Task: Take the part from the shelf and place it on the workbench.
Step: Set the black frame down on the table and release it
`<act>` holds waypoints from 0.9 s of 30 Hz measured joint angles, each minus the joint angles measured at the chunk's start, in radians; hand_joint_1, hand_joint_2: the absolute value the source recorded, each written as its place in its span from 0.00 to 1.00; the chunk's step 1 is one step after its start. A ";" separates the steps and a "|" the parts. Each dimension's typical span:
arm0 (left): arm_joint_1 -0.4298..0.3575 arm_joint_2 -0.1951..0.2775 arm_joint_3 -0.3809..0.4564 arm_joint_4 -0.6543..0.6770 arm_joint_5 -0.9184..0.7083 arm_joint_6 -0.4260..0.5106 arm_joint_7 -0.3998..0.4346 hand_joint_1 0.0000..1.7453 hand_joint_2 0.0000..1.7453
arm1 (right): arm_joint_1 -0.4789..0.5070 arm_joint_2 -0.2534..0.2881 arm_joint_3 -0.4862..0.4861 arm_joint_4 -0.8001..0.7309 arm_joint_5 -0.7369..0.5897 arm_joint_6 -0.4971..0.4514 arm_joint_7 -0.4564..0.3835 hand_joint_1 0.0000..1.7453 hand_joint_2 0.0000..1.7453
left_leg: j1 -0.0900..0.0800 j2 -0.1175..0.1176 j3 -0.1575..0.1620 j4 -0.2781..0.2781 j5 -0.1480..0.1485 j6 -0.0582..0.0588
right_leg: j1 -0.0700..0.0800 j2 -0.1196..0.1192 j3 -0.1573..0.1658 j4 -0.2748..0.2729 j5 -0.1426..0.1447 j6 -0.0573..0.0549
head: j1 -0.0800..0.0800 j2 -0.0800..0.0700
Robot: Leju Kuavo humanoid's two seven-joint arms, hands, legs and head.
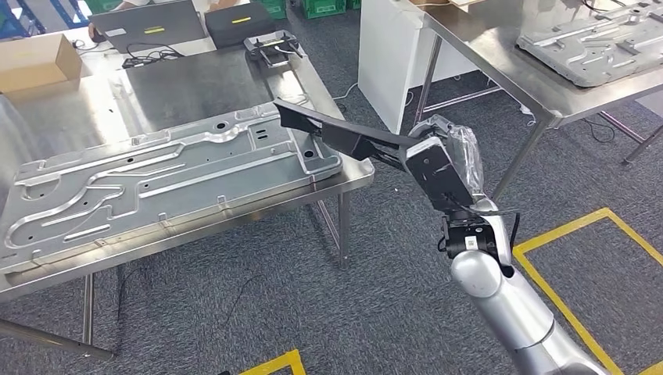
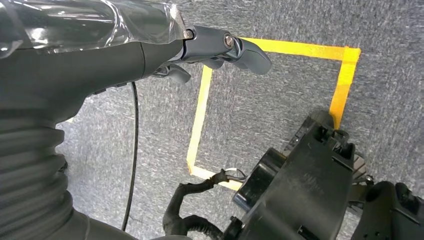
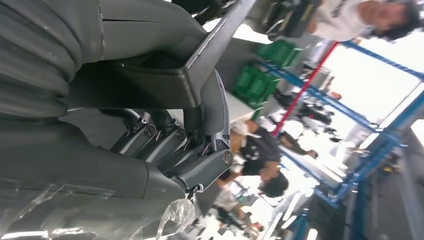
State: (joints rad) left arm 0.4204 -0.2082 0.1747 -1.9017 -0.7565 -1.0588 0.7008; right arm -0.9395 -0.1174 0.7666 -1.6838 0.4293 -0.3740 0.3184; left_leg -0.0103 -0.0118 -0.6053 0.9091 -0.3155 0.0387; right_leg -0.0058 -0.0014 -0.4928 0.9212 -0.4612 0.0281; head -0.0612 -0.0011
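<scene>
A long black angular part (image 1: 336, 133) sticks out leftward from my right hand (image 1: 442, 160), which grips its near end. The part's far tip hangs just above the front right corner of the steel workbench (image 1: 356, 176), over the edge of a large pressed metal panel (image 1: 156, 183) lying there. In the right wrist view my fingers (image 3: 165, 142) curl around the part's flat black bar (image 3: 205, 55). My left hand (image 2: 220, 47) hangs over grey carpet, fingers loosely apart, holding nothing.
At the workbench's back stand a cardboard box (image 1: 35, 62), dark cases (image 1: 156, 23) and a small black fixture (image 1: 274, 47). A second table (image 1: 500, 74) at the right carries another metal panel (image 1: 594, 47). Yellow tape (image 1: 578, 234) marks the carpet. People (image 3: 260, 150) stand beyond.
</scene>
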 joint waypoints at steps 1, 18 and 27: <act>0.001 0.000 0.000 0.000 0.003 0.000 0.000 0.00 1.00 | -0.001 -0.011 -0.003 -0.002 -0.002 0.002 0.011 1.00 1.00 | 0.000 0.000 0.000 0.000 0.000 0.000 | 0.000 0.000 0.000 0.000 0.000 0.000 | 0.000 0.000; -0.002 -0.001 0.023 0.009 -0.015 -0.028 0.000 0.00 1.00 | 0.033 -0.186 -0.091 -0.027 -0.049 -0.012 0.081 1.00 1.00 | 0.000 0.000 0.000 0.000 0.000 0.000 | -0.002 0.000 0.000 0.000 0.000 0.000 | 0.000 0.000; -0.015 -0.014 0.046 0.014 -0.027 -0.043 0.000 0.00 1.00 | 0.040 -0.205 -0.102 -0.028 -0.055 -0.009 0.085 1.00 1.00 | 0.000 0.000 0.000 0.000 0.000 0.000 | -0.002 0.000 0.001 0.000 0.000 0.000 | 0.000 0.000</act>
State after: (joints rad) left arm 0.4058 -0.2225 0.2208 -1.8880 -0.7839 -1.1022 0.7008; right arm -0.8993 -0.3221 0.6650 -1.7115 0.3745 -0.3827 0.4029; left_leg -0.0099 -0.0117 -0.6049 0.9090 -0.3155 0.0387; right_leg -0.0077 -0.0014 -0.4923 0.9212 -0.4609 0.0284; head -0.0610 -0.0011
